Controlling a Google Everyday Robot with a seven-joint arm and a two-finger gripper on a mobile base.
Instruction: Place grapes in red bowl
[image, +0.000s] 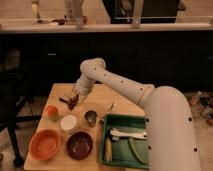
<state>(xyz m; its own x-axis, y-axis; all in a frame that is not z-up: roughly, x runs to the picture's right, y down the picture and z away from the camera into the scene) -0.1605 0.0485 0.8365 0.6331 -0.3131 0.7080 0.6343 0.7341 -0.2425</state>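
The white arm (125, 87) reaches in from the lower right, bends at an elbow above the counter (97, 98) and turns steeply down. The end effector (75, 99) hangs low over the far left part. The grapes (71, 103) are at its tip. Whether it is open or has hold of them cannot be told. The red bowl (45, 144) sits well apart, nearer the camera and left of the end effector, in front of the small orange cup (51, 111).
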